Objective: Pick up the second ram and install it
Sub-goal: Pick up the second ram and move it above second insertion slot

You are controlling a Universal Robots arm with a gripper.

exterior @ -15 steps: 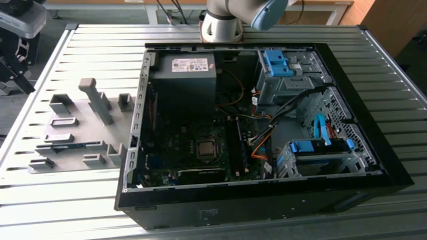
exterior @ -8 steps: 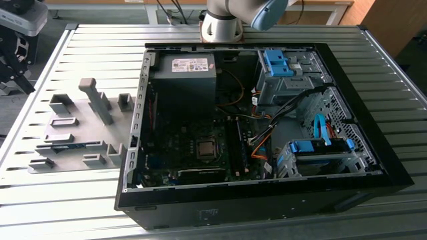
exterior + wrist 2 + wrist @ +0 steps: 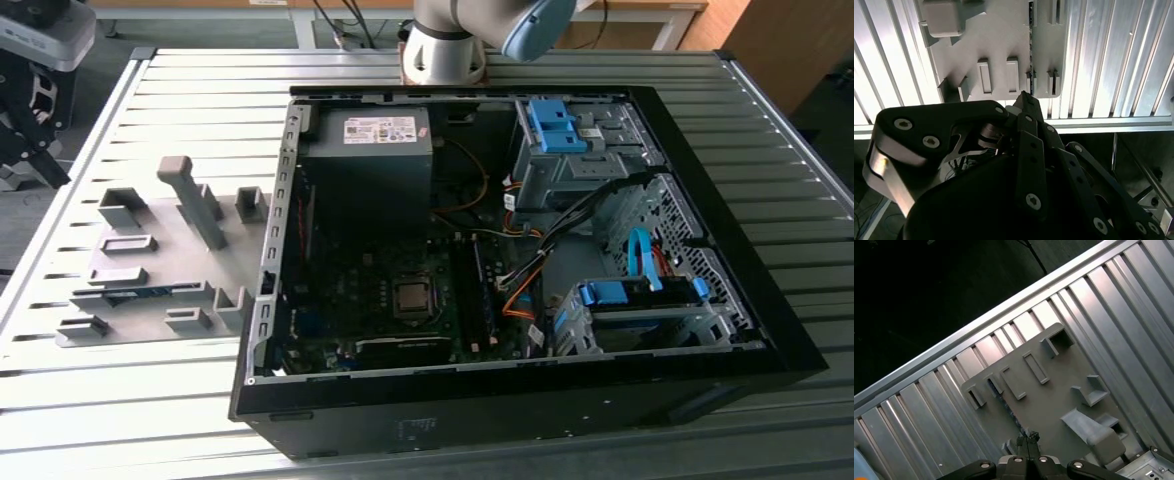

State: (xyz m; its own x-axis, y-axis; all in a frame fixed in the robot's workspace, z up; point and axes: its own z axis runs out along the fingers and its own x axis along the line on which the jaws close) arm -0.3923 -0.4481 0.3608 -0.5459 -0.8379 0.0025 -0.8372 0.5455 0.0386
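STICK AWAITED IN ITS HOLDER: the second ram (image 3: 134, 293), a long, thin, flat blue circuit-board stick, was seen set on its long edge in the slotted blocks of a flat grey plastic holder plate (image 3: 174, 215), in the half of the plate away from its tall upright post; an open black metal computer case (image 3: 534, 400) was laid just beside the plate, on the exterior view's right of it, both being carried on a ribbed aluminium table (image 3: 160, 400).

The black two-fingered claw (image 3: 1028, 436) was held well above the plate, in line with the stick as pictured in both wrist views (image 3: 1025, 97); its fingers were drawn together, or very nearly so, and nothing was gripped between them.

The stick was judged to be light and stiff, yet thin and brittle, with chips and edge contacts that could be harmed by a hard squeeze or a twist; a hold across its two flat faces, near the middle of the upper edge, was thought the safest, so that neither end would droop or swing.

Its long axis was laid across the exterior view, one end pointed toward the case and the other away from it; in the wrist views it was shown edge-on as a narrow dark line (image 3: 1030, 55) (image 3: 1008, 407) across the plate, with its flat faces upright.
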